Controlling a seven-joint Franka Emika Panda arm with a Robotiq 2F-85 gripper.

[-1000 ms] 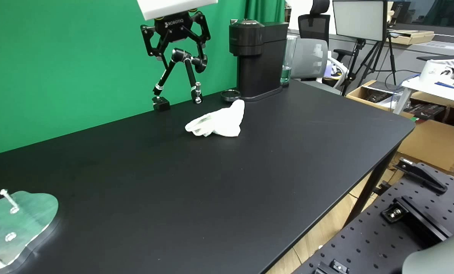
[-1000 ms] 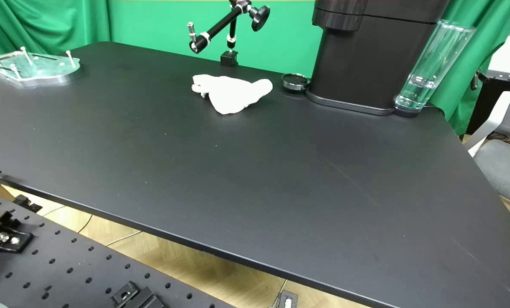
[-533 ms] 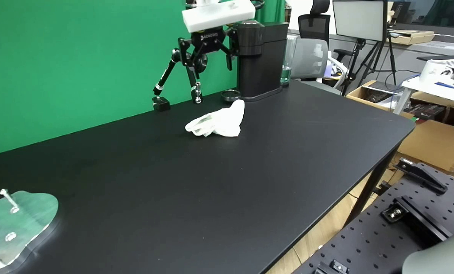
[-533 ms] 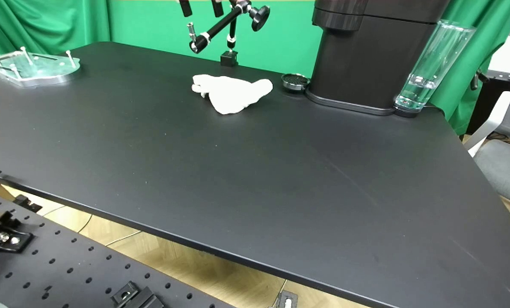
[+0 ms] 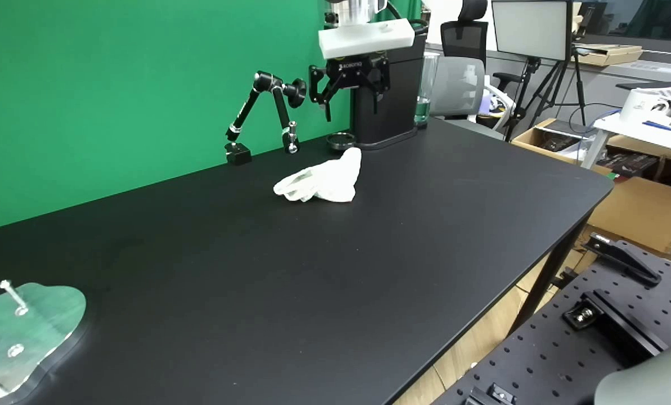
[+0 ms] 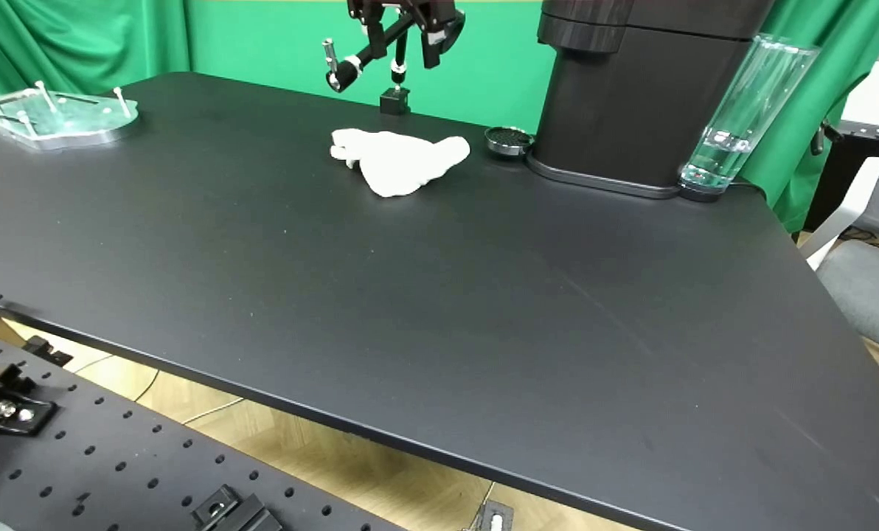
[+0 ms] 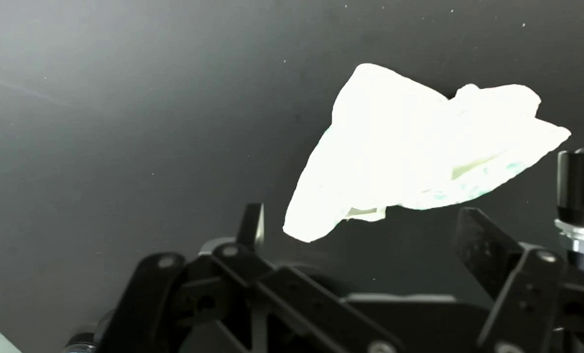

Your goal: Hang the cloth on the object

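The cloth (image 5: 325, 179) lies crumpled and white on the dark table, in front of the object (image 5: 264, 82), a thin black jointed arm on a small base. Both also show in an exterior view, the cloth (image 6: 399, 161) below the object's free end (image 6: 345, 75). My gripper (image 5: 352, 111) hangs above the table, right of the object, its jaws wide apart and nothing between them. In an exterior view the gripper (image 6: 404, 60) covers the object's upper part. Seen from the wrist, the cloth (image 7: 395, 142) lies beyond the gripper (image 7: 362, 214), untouched; a black rod end (image 7: 580, 189) appears at right.
A tall black machine (image 6: 631, 103) with a clear water tank (image 6: 742, 110) stands at the back, close behind the gripper. A round black and silver dish (image 6: 509, 141) sits at its foot. A greenish clear plate with upright pegs (image 5: 37, 320) lies at the table's far end.
The gripper has shifted right in an exterior view, away from in front of the object, and come down into the picture's top in an exterior view. It stays open; cloth and object are unmoved.
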